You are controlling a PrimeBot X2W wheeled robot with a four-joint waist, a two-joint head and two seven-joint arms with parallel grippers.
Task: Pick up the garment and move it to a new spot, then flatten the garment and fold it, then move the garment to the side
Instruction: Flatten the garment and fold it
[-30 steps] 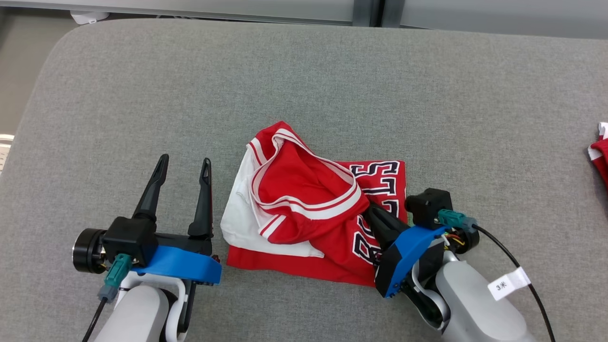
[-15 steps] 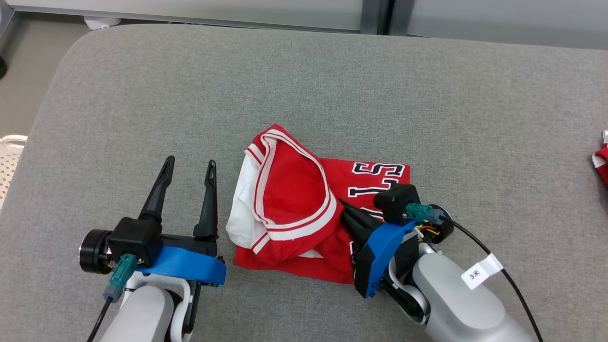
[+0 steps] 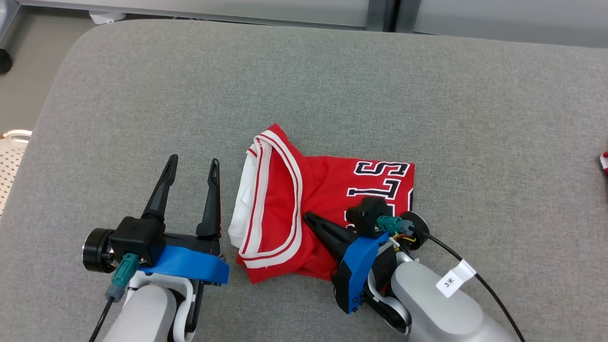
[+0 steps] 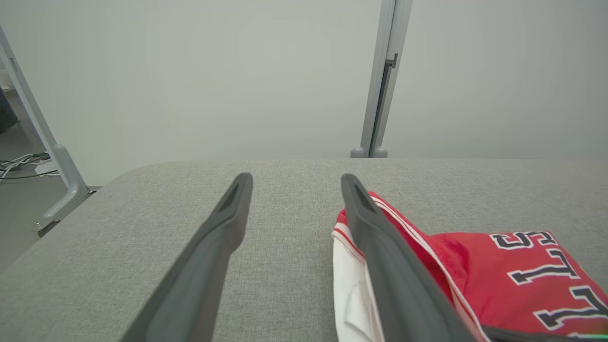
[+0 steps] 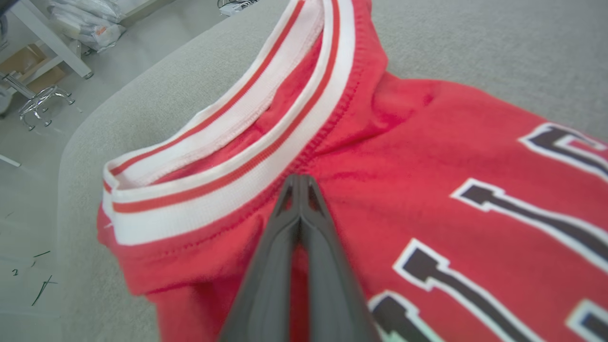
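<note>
The garment [image 3: 285, 199] is a red jersey with white-and-red trim and black letters, lying partly folded on the grey padded table [image 3: 332, 85]. My right gripper [image 3: 308, 217] is shut, and its joined fingertips rest on top of the red cloth just below the striped collar band [image 5: 228, 175]. No cloth shows between the tips in the right wrist view, where the right gripper [image 5: 299, 179] points at the collar. My left gripper [image 3: 194, 161] stands open just left of the garment's white edge. In the left wrist view the left gripper [image 4: 297, 179] has bare table between its fingers, and the garment [image 4: 498, 275] lies beside the right finger.
A scrap of another red-and-white cloth [image 3: 604, 160] peeks in at the table's right edge. A white perforated basket [image 3: 12, 156] stands off the table's left side. A grey metal post [image 4: 380, 95] rises behind the far edge. Bare table stretches beyond and left of the garment.
My shut right gripper has swept left across the garment, pushing the raised collar fold over and flattening it toward the left. The left gripper stayed put; the camera shifted slightly.
</note>
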